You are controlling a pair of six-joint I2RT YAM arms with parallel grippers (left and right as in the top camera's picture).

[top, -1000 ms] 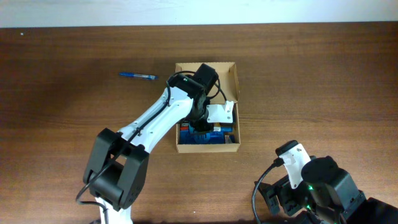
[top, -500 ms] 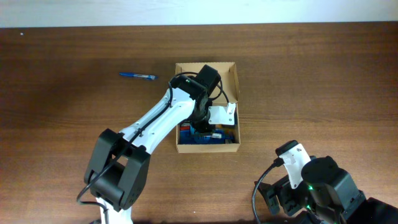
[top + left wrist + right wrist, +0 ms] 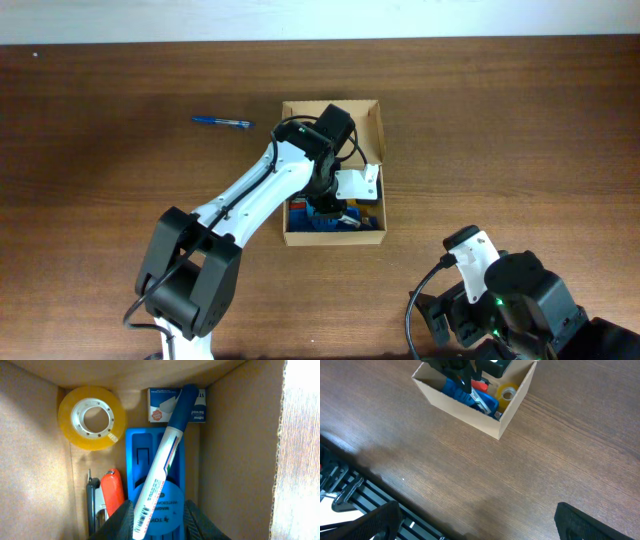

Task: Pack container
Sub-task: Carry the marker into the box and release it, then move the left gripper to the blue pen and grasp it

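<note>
Container (image 3: 335, 238) sits open at the middle of the table (image 3: 520, 130), with the left gripper (image 3: 157, 521) lowered inside it. The right gripper (image 3: 480, 522) is parked well apart at the near edge, its fingers spread wide and empty. The left fingers (image 3: 199, 519) stand partly spread on either side of the marker's lower end. A gap shows on one side, so the marker appears released rather than pinched.

Hazard 1: the marker (image 3: 167, 455) lies diagonally, with its capped end propped on the small carton (image 3: 162, 410) and its body across the blue case (image 3: 150, 460). It rests high and is unsupported along its length, so it could roll off. A lid folded down later could also foul on it.

Hazard 2: the left fingers are just beside the marker's lower end. A withdrawal that is not straight up could catch the marker and drag it out.

Hazard 3: the blue pen (image 3: 222, 122) lies on the table outside the container. It may be left unpacked.

Inventory inside the container:
- one marker
- one tape roll (image 3: 92, 417)
- one small carton
- one blue case
- one orange-bodied tool (image 3: 113, 492)
- one dark slim item (image 3: 90, 502) beside it, type not discernible

Outside the container there is one blue pen. The scene has one container and two grippers.
</note>
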